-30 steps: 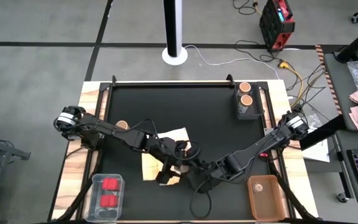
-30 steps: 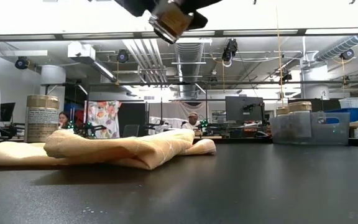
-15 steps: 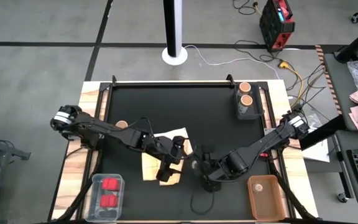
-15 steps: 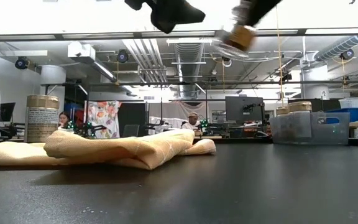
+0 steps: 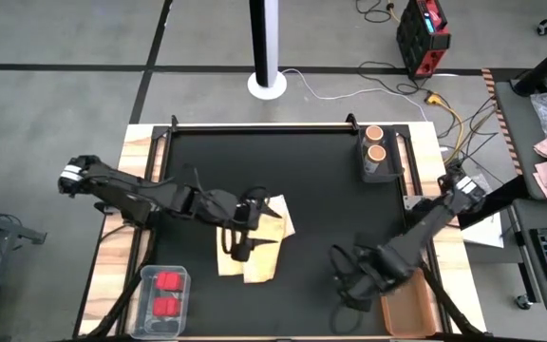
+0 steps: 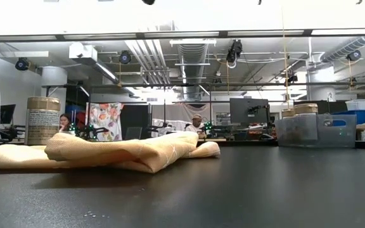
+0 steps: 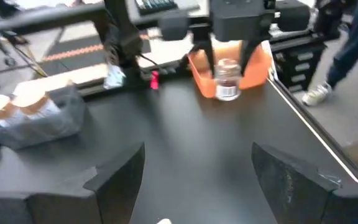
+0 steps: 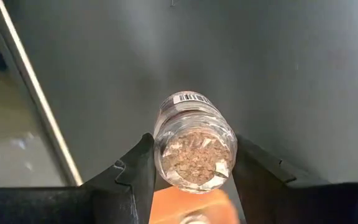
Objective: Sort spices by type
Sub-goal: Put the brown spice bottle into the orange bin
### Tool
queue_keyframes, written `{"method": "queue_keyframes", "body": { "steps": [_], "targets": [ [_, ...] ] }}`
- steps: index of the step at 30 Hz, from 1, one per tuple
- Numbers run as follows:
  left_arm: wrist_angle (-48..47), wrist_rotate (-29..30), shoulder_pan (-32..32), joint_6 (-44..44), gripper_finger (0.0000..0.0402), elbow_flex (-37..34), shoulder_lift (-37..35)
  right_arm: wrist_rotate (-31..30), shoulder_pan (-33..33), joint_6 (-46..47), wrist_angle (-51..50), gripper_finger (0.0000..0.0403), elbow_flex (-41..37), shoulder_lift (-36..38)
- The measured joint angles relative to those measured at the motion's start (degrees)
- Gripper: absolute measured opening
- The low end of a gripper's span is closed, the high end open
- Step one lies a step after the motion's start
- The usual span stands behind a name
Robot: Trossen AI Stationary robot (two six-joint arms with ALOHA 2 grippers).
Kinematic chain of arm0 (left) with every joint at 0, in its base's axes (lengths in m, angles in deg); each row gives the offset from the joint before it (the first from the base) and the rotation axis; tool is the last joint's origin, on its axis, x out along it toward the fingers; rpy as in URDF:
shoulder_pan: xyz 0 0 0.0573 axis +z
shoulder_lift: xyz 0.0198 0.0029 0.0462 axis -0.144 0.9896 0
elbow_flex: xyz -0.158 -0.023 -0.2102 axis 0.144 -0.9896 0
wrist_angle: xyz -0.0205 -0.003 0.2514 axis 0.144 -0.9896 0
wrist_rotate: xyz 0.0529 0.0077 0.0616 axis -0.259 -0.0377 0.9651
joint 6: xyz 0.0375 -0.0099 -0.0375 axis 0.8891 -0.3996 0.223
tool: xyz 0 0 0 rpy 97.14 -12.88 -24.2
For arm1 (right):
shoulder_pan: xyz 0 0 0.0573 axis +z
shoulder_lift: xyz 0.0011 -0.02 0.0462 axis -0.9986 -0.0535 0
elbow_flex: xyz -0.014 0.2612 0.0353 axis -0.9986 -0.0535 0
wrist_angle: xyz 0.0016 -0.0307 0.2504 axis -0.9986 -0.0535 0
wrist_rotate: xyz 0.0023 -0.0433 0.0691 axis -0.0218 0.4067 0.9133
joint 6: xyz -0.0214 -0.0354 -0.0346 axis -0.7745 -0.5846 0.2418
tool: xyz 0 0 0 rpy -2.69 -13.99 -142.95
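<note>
My right gripper (image 5: pixel 348 282) hangs over the black mat at the near right, beside the orange bin (image 5: pixel 416 313). It is shut on a small clear spice jar (image 8: pixel 194 146) with brown contents, which also shows far off in the left wrist view (image 7: pixel 227 79). My left gripper (image 5: pixel 245 236) stands open over the folded yellow cloth (image 5: pixel 254 249), nothing between its fingers (image 7: pixel 120 174). Two tan-topped jars (image 5: pixel 376 144) stand in a grey bin at the far right. Red blocks (image 5: pixel 167 293) lie in a clear tub at the near left. Another jar (image 6: pixel 43 120) stands on its base behind the cloth. My right gripper pinches the jar's round sides (image 8: pixel 160 146) between its two fingers, close to the brown end that faces the wrist. The fingers (image 7: pixel 248 53) point down from above. The jar hangs upright below them, lifted clear of the mat.
The cloth (image 6: pixel 125 152) lies bunched on the mat left of centre. The mat's raised frame (image 5: pixel 416 228) runs along the right side. Bare mat stretches between the cloth and the grey bin (image 7: pixel 36 121).
My right gripper has carried the jar from beside the cloth toward the near right corner and the orange bin, and has turned from slanting to pointing down. My left gripper has drawn back toward the table's left and risen. Both have left the top of the low view.
</note>
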Motion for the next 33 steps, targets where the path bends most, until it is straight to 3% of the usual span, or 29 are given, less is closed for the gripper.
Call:
{"method": "queue_keyframes", "body": {
  "steps": [8,14,22,33],
  "targets": [
    [-0.05,0.71,0.00,1.36,0.0279,-0.50,-4.62,-3.32,10.45,24.72,-2.61,0.0166,-3.85,6.52],
    [-0.03,0.72,0.00,2.74,0.0279,-0.50,-5.21,-0.95,20.15,41.00,-1.62,0.0166,-10.10,10.99],
    [0.30,0.75,0.00,2.98,0.0279,-0.50,-4.14,0.77,29.85,37.28,3.00,0.0166,-12.80,9.91],
    [2.83,0.86,0.00,3.42,0.0279,-0.50,-3.72,3.78,30.90,30.43,7.06,0.0166,-12.98,1.87]
  ]
}}
